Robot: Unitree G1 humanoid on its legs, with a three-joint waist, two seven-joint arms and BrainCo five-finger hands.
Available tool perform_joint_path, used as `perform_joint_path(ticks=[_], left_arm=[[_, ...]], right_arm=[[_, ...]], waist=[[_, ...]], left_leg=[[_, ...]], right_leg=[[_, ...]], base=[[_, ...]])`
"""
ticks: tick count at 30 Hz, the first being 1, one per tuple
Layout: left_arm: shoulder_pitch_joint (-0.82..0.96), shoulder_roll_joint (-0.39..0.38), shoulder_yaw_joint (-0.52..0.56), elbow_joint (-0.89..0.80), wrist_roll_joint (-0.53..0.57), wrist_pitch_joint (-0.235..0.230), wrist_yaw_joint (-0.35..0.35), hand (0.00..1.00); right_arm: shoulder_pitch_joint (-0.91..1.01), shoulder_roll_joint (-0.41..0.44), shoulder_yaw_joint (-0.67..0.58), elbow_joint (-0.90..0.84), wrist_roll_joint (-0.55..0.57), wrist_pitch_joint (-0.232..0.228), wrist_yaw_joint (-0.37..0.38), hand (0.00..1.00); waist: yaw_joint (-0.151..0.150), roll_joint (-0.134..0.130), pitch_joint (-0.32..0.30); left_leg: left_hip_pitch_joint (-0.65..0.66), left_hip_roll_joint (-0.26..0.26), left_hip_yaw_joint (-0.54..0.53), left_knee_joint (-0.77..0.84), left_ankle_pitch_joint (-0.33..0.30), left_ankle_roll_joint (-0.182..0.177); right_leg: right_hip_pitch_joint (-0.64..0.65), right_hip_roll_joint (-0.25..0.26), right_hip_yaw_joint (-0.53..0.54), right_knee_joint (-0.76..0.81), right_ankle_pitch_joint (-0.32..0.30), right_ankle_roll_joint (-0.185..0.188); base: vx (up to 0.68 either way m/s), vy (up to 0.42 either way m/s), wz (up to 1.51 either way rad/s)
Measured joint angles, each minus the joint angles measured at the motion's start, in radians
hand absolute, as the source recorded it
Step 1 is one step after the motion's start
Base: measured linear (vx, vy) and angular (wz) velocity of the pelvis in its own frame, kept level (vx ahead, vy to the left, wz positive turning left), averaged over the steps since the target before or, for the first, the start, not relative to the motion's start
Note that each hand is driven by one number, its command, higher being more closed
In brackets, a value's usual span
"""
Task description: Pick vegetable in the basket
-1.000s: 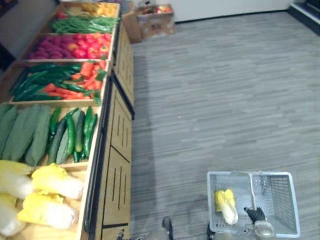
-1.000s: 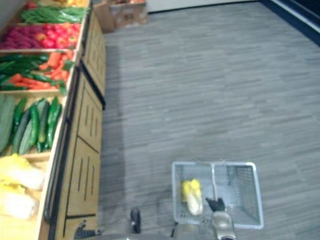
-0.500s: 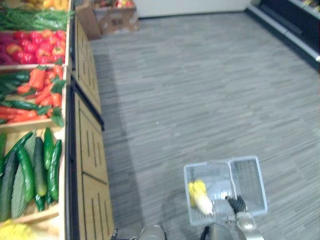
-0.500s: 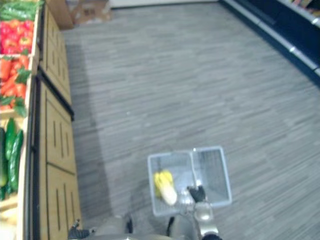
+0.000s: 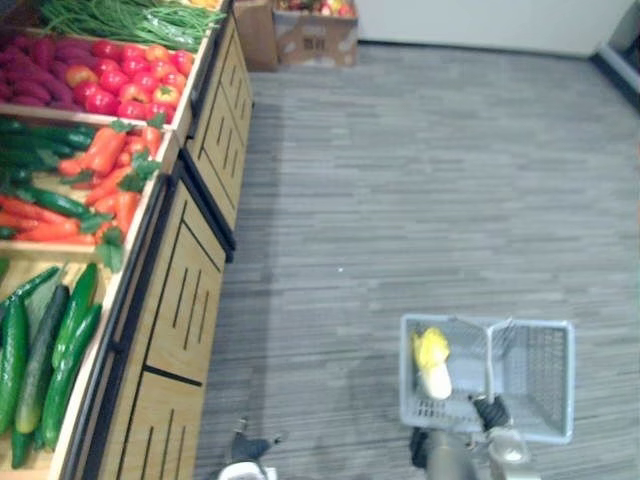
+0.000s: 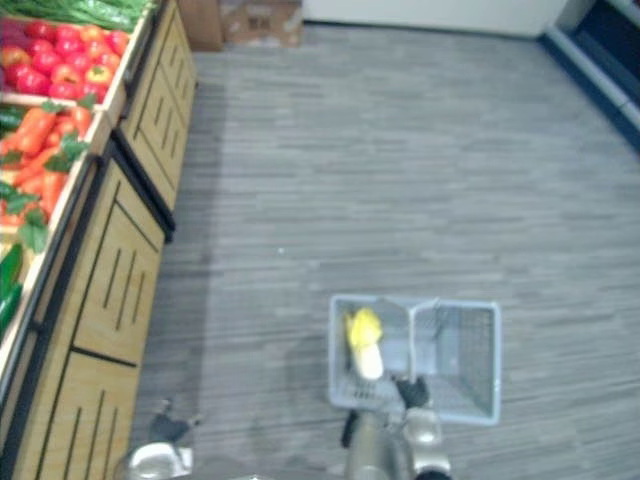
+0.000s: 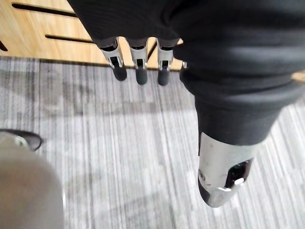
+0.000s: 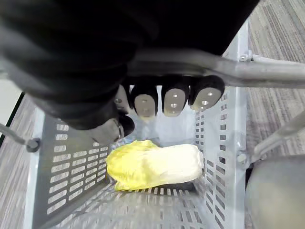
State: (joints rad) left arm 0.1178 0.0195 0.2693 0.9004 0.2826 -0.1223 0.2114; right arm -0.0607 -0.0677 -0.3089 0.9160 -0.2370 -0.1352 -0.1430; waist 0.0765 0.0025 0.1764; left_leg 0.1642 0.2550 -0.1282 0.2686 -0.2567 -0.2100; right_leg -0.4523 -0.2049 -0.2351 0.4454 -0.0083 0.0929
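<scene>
Over grey floor [image 5: 420,180], your right hand [image 8: 145,102] grips the basket [image 5: 545,385] by its handle [image 8: 248,71]; one yellow cabbage [image 8: 152,166] lies inside beneath it; left hand [image 7: 139,67] hangs slack.

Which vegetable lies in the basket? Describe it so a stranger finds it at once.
Above the grey striped floor, right of the long wooden produce stand, the robot's right hand holds a pale grey plastic mesh basket by its handle. Inside lies a napa cabbage, yellow leaves over a white base, alone in the basket.

You'll see one napa cabbage [image 5: 433,362], yellow-leaved with a white stem, lying on its side in the left half of the grey slotted basket [image 5: 542,382].
</scene>
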Motion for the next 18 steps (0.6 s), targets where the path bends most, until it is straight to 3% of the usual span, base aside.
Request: perform_joint_path(ticks=[2, 3, 4, 5, 8, 10, 11, 12, 13, 14, 15, 16, 17, 18], left_arm=[[0.001, 0.006, 0.0, 0.016, 0.0, -0.001, 0.003, 0.0], [0.001, 0.009, 0.004, 0.02, 0.0, -0.001, 0.004, 0.0], [0.001, 0.016, 0.007, 0.03, -0.002, 0.0, 0.011, 0.0], [0.001, 0.027, 0.01, 0.041, -0.003, 0.001, 0.017, 0.0], [0.009, 0.039, 0.013, 0.056, -0.006, 0.005, 0.021, 0.0], [0.008, 0.045, 0.011, 0.053, -0.004, 0.003, 0.021, 0.0], [0.007, 0.046, 0.012, 0.047, -0.004, 0.001, 0.021, 0.0], [0.008, 0.046, 0.011, 0.046, -0.003, 0.001, 0.021, 0.0], [0.009, 0.045, 0.011, 0.048, -0.001, 0.004, 0.021, 0.0], [0.014, 0.038, 0.012, 0.049, -0.001, 0.007, 0.021, 0.0], [0.024, 0.029, 0.014, 0.05, 0.002, 0.013, 0.021, 0.0], [0.022, 0.034, 0.019, 0.046, 0.004, 0.018, 0.02, 0.0], [0.022, 0.036, 0.04, 0.013, 0.007, 0.018, 0.024, 0.0], [0.02, 0.034, 0.05, 0.006, 0.007, 0.02, 0.024, 0.0]], right_arm=[[-0.001, -0.015, 0.003, 0.031, 0.0, 0.0, 0.001, 1.0], [-0.002, -0.017, 0.004, 0.04, 0.0, 0.0, 0.001, 1.0], [0.002, -0.019, 0.016, 0.051, 0.0, 0.001, 0.001, 1.0], [0.004, -0.024, 0.035, 0.067, 0.0, 0.003, 0.0, 1.0], [0.003, -0.039, 0.04, 0.108, 0.003, 0.02, -0.003, 1.0], [0.008, -0.047, 0.035, 0.134, 0.01, 0.028, -0.005, 1.0], [-0.004, -0.054, 0.025, 0.148, 0.01, 0.03, -0.007, 1.0], [-0.013, -0.056, 0.014, 0.154, 0.01, 0.031, -0.008, 1.0], [-0.026, -0.058, 0.002, 0.156, 0.009, 0.035, -0.01, 1.0], [-0.026, -0.063, 0.002, 0.156, 0.009, 0.036, -0.012, 1.0], [-0.023, -0.054, 0.002, 0.157, 0.009, 0.042, -0.017, 1.0], [-0.018, -0.038, 0.005, 0.154, 0.009, 0.044, -0.02, 1.0], [0.005, -0.005, 0.018, 0.11, 0.009, 0.042, -0.02, 1.0], [0.003, 0.007, 0.019, 0.1, 0.009, 0.042, -0.02, 1.0]], waist=[[-0.006, 0.0, 0.0], [-0.01, 0.0, 0.0], [-0.02, -0.002, 0.002], [-0.015, -0.018, 0.011], [0.002, -0.029, 0.022], [0.012, -0.039, 0.03], [0.016, -0.04, 0.034], [0.016, -0.039, 0.038], [0.015, -0.037, 0.044], [0.017, -0.026, 0.047], [0.033, -0.017, 0.052], [0.037, -0.044, 0.051], [0.044, -0.076, 0.053], [0.049, -0.085, 0.057]], left_leg=[[-0.018, 0.007, -0.033, 0.058, 0.14, -0.002], [-0.043, 0.008, -0.043, 0.105, 0.188, 0.011], [-0.119, 0.008, -0.05, 0.234, 0.324, 0.033], [-0.206, 0.018, -0.043, 0.387, 0.389, 0.028], [-0.395, 0.023, 0.091, 0.649, 0.148, 0.057], [-0.458, 0.012, 0.158, 0.632, 0.084, 0.074], [-0.523, -0.001, 0.207, 0.543, 0.053, 0.075], [-0.544, -0.013, 0.221, 0.483, 0.05, 0.076], [-0.567, -0.054, 0.234, 0.29, 0.065, 0.084], [-0.564, -0.081, 0.232, 0.119, 0.113, 0.086], [-0.537, -0.11, 0.233, 0.002, 0.241, 0.14], [-0.524, -0.135, 0.249, -0.025, 0.248, 0.139], [-0.541, -0.164, 0.259, -0.016, 0.241, 0.163], [-0.55, -0.168, 0.274, 0.01, 0.232, 0.175]], right_leg=[[0.032, -0.005, -0.042, 0.067, -0.084, -0.033], [0.056, 0.001, -0.058, 0.059, -0.098, -0.035], [0.115, 0.013, -0.089, 0.013, -0.115, -0.047], [0.184, 0.032, -0.1, -0.07, -0.118, -0.051], [0.329, 0.062, -0.125, -0.202, -0.117, -0.051], [0.406, 0.063, -0.146, -0.268, -0.114, -0.044], [0.448, 0.063, -0.157, -0.311, -0.112, -0.04], [0.461, 0.063, -0.159, -0.328, -0.111, -0.037], [0.48, 0.053, -0.165, -0.355, -0.113, -0.016], [0.494, 0.05, -0.17, -0.368, -0.119, 0.008], [0.519, 0.042, -0.166, -0.38, -0.128, 0.037], [0.524, 0.027, -0.169, -0.393, -0.123, 0.042], [0.534, 0.017, -0.18, -0.41, -0.109, 0.043], [0.545, 0.011, -0.186, -0.421, -0.096, 0.05]], base=[[0.49, -0.367, 0.4], [0.52, -0.412, 0.46], [0.47, -0.338, 0.42], [0.43, -0.292, 0.33], [0.4, -0.194, 0.13], [0.31, -0.038, 0.24], [0.27, 0.061, 0.21], [0.31, 0.153, 0.1], [0.28, 0.224, 0.04], [0.38, 0.313, -0.04], [0.37, 0.242, 0.05], [0.41, 0.169, 0.21], [0.44, 0.072, 0.31], [0.48, 0.106, 0.23]])
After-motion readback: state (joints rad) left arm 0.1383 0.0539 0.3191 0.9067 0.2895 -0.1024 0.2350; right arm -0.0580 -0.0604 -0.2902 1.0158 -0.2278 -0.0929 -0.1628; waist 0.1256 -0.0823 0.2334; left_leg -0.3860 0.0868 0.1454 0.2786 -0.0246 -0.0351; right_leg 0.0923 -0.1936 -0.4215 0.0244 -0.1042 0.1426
